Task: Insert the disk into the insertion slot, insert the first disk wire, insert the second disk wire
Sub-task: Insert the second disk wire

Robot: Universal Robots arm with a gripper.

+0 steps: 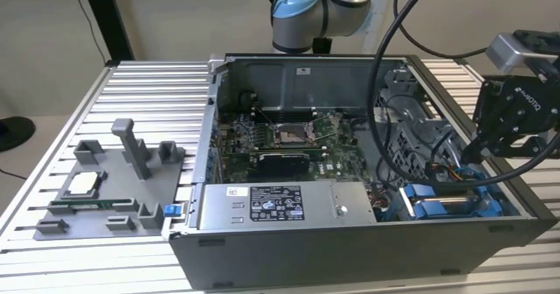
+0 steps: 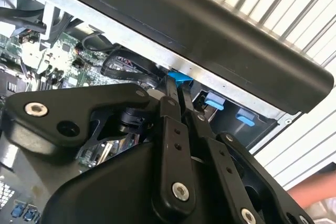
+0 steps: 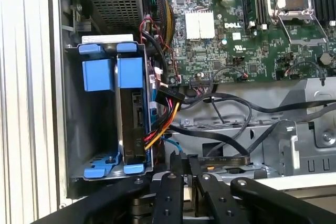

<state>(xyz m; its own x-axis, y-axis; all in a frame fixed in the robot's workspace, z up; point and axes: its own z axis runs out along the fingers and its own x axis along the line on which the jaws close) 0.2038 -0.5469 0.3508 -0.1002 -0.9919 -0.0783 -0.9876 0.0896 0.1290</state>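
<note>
Your tool [image 3: 184, 169] has its fingers drawn close together; whether they pinch anything, you cannot tell. It hangs near the insertion slot [image 3: 92, 124] at the computer case's [image 1: 350, 254] corner. The disk [image 3: 132, 121] sits in that slot on edge, its long axis along the bay, wired end away from the motherboard [image 3: 247, 30].

The case [image 1: 350, 254] is matt grey sheet metal, on a table [image 1: 149, 97] of ribbed, satin aluminium. The slot [image 3: 97, 129] is dull grey metal with glossy blue plastic fittings; the disk [image 3: 131, 124] in it shows bare silver metal. The gripper [image 3: 186, 163] is matt black with bright metal screws. At 12 o'clock of the case, the arm [image 1: 319, 12] looks smooth, with glossy blue caps.
</note>
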